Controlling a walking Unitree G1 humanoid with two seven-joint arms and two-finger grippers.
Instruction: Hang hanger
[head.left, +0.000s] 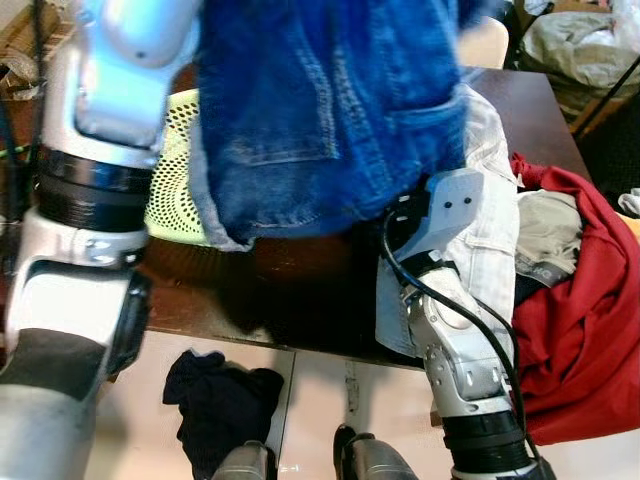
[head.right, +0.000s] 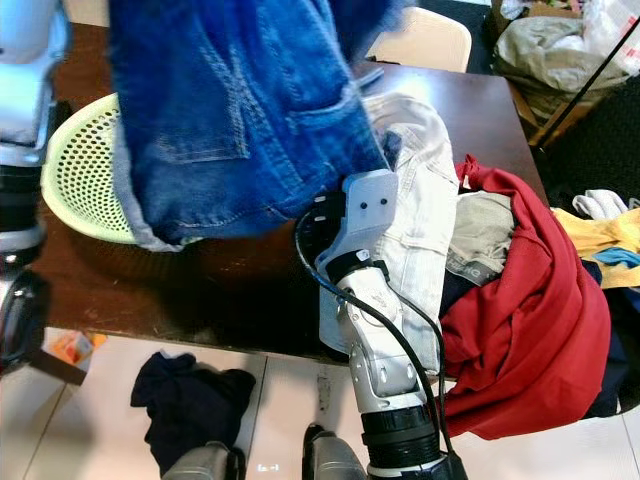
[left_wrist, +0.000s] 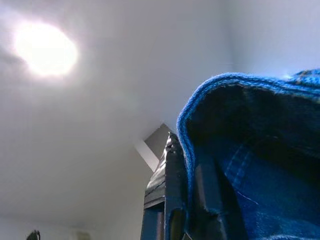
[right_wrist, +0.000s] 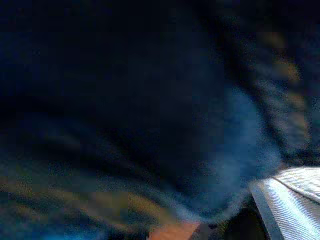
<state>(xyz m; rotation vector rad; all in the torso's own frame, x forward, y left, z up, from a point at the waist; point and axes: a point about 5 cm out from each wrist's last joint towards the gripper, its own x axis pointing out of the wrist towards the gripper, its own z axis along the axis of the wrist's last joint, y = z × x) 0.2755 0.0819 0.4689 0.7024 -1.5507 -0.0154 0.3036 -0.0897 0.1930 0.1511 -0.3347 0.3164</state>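
In the left wrist view, the left gripper is seen at the lower centre of the frame, pointed up toward a pale ceiling with a bright lamp at the upper left. Two black fingers are visible with the hem of a blue denim garment between them. No hanger can be made out in any view, so its place relative to either gripper cannot be given.

In the right eye view, the denim garment is held high, across the upper left and centre of the frame. The right arm rises from the lower centre and passes under the denim's lower edge; the right gripper's fingers are hidden by the cloth, and its state cannot be told.

Beneath lies a dark wooden table. A pale green basket rests at centre left, a white garment at centre, and a red garment at the right edge. A dark cloth lies on the floor at lower left.
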